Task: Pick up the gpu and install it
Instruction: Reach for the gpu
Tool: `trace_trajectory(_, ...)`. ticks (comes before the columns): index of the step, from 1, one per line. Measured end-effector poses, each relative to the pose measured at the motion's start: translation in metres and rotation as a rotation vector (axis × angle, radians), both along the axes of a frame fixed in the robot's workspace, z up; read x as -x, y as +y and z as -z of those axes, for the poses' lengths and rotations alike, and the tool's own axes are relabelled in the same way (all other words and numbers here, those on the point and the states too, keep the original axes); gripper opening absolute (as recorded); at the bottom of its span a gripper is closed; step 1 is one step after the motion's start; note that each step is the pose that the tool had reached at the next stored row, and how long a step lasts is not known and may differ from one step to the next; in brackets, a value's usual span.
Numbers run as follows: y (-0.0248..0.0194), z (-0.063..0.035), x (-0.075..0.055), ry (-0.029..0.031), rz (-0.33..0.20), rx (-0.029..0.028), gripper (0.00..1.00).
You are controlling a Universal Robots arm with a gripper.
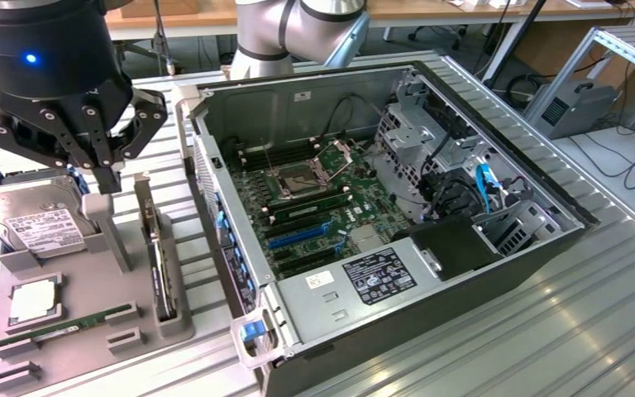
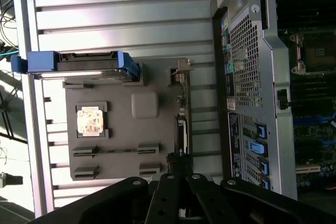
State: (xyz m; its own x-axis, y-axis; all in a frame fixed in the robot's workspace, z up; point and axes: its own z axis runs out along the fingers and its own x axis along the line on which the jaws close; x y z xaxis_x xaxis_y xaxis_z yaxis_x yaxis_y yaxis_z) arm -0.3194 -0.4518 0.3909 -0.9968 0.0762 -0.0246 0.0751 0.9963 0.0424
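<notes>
The gpu (image 1: pixel 159 252) is a thin dark card standing on its edge in a slot of the grey holder tray (image 1: pixel 80 277), its metal bracket (image 1: pixel 143 192) at the far end. My black gripper (image 1: pixel 105 182) hangs above the tray, a little to the exterior view's left of the card, fingers shut with nothing between them. In the wrist view the gpu (image 2: pixel 181 114) shows edge-on, and the gripper (image 2: pixel 181 162) sits over its near end, apart from it.
The tray also holds a silver hard drive (image 1: pixel 33 219), a CPU (image 1: pixel 33 302) and a green RAM stick (image 1: pixel 66 325). To the exterior view's right lies the open PC case (image 1: pixel 516 215), its motherboard (image 1: pixel 317 198) and blue slots (image 1: pixel 295 236) exposed. A ribbed metal table (image 1: pixel 538 331) lies underneath.
</notes>
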Motion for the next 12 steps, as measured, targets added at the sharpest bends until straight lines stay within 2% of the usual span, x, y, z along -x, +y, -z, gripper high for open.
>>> trace_trajectory(12, -0.003, 0.0001, 0.0, 0.0, 0.0, 0.0, 0.11)
